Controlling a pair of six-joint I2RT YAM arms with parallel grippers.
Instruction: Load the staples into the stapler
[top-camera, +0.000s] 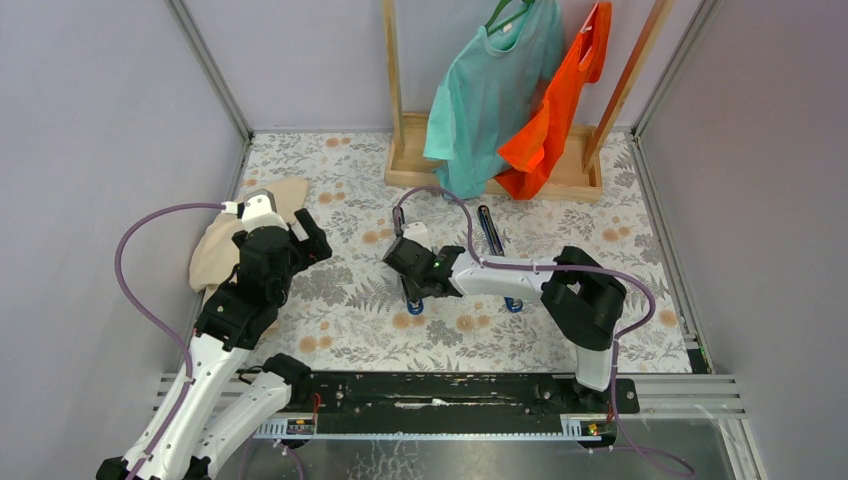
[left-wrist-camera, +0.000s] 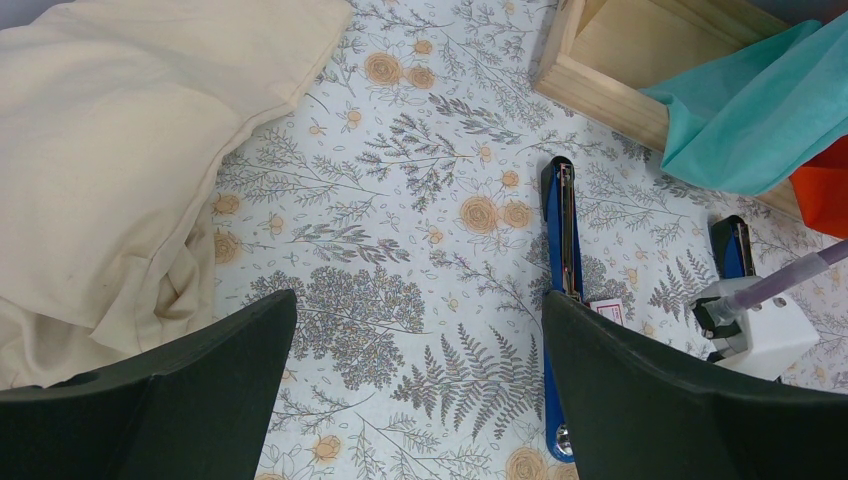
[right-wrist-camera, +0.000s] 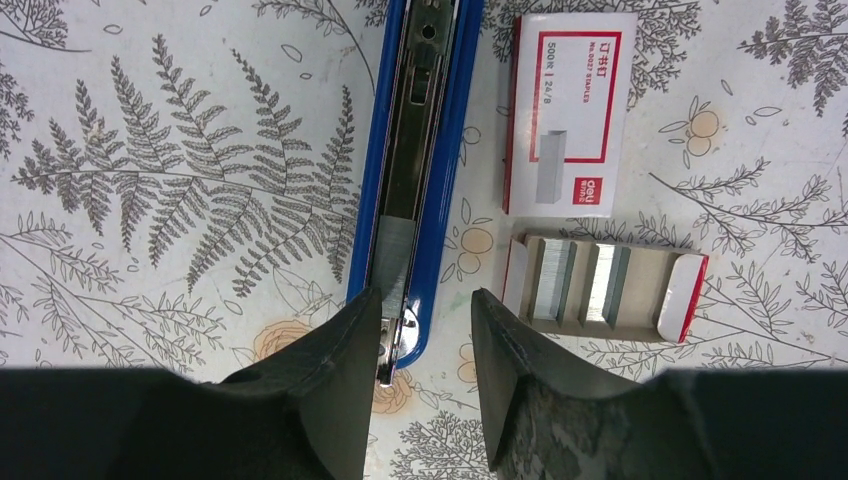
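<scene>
**Fig. Loading stage, read left to right.** Far left, a beige cloth (left-wrist-camera: 120, 150) lies on the worktop (left-wrist-camera: 400, 200). The left gripper (left-wrist-camera: 418, 330) hangs beside it, jaws spread wide and empty, well apart from the work. At centre the opened stapler (right-wrist-camera: 425, 120) lies flat with its magazine channel upward. A grey strip (right-wrist-camera: 394, 255) (we judge it a length of staples, though we cannot be sure) sits close to the channel's near end. The right gripper (right-wrist-camera: 425, 320) hovers over that end, jaws parted and holding nothing we can see. To the right, the staples (right-wrist-camera: 580, 280) rest in their opened tray (right-wrist-camera: 685, 295), just beside the stapler and below the box sleeve (right-wrist-camera: 570, 110). Hazard: nothing steadies the stapler, so a push off the channel's axis could skid it or cock the strip against the rail.
</scene>
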